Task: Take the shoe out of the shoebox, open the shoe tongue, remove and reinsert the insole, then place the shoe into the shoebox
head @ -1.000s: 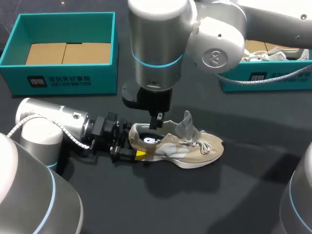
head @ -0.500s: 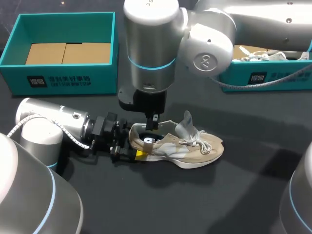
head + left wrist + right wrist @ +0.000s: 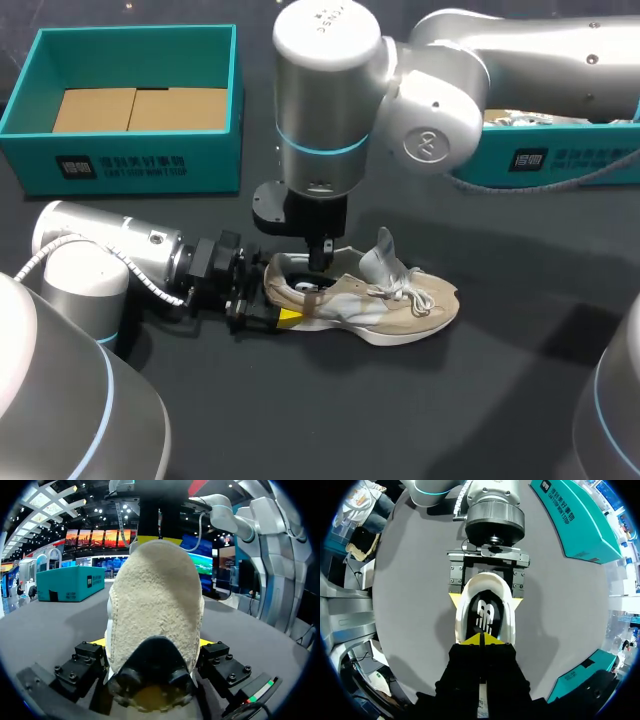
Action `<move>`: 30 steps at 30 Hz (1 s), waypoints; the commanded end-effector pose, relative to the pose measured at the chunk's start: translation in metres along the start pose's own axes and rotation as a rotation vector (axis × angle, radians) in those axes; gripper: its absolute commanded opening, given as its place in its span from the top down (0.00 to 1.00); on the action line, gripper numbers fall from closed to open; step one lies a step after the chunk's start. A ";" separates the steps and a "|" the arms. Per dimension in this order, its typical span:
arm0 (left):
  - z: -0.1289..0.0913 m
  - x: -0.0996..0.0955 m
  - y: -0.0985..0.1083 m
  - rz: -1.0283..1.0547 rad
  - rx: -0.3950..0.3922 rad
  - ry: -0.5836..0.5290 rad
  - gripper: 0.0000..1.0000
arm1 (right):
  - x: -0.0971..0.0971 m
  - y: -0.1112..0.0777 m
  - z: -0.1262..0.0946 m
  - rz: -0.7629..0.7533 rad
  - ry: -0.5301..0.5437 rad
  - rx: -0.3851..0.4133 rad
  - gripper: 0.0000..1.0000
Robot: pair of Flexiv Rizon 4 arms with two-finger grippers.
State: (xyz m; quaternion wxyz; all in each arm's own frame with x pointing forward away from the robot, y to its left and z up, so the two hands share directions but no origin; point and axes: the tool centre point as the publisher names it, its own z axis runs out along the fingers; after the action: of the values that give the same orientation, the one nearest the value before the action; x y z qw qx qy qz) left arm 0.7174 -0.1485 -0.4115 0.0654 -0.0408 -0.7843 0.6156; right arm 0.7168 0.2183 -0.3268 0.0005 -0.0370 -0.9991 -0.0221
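heel clamped, tips inside the shoe

the shoe point(image 3: 360, 295) stands on its sole near the middle of the tabletop point(image 3: 480, 400), outside both boxes, with its heel toward the left edge and its toe toward the right edge. its grey tongue point(image 3: 383, 250) stands up out of the opening, with the loose laces point(image 3: 415, 290) lying just toeward of it.

the left gripper point(image 3: 275, 300) lies low over the tabletop, coming in from the left edge, and pinches the heel of the shoe, one yellow tip on either side of it. the right gripper point(image 3: 481, 639) hangs straight down from above, its two yellow tips pressed together and set in the shoe's opening, at the tongue end of the black insole point(image 3: 485, 614). whether the tips nip the insole itself cannot be told.

a teal shoebox point(image 3: 130, 165) sits in the far left corner of the tabletop, with brown cardboard on its floor. a second teal box point(image 3: 560, 160) sits at the far right edge, partly hidden behind the right arm point(image 3: 430, 100).
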 end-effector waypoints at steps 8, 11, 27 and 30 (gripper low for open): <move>0.000 -0.001 0.002 0.000 0.001 0.001 1.00 | -0.012 -0.012 0.027 -0.021 0.022 -0.032 1.00; 0.000 -0.001 0.002 0.000 0.001 0.001 1.00 | -0.013 -0.012 0.031 -0.029 0.025 -0.034 1.00; 0.000 -0.001 0.002 0.000 0.001 0.001 1.00 | -0.016 -0.038 0.048 0.053 0.031 -0.046 1.00; 0.000 -0.001 0.002 0.000 0.001 0.001 1.00 | -0.015 -0.040 0.046 0.066 0.026 -0.041 1.00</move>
State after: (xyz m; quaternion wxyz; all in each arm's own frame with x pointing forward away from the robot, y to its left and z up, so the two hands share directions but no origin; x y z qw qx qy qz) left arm 0.7176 -0.1486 -0.4115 0.0656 -0.0407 -0.7843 0.6156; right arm 0.7322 0.1845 -0.3789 0.0181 -0.0678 -0.9967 -0.0419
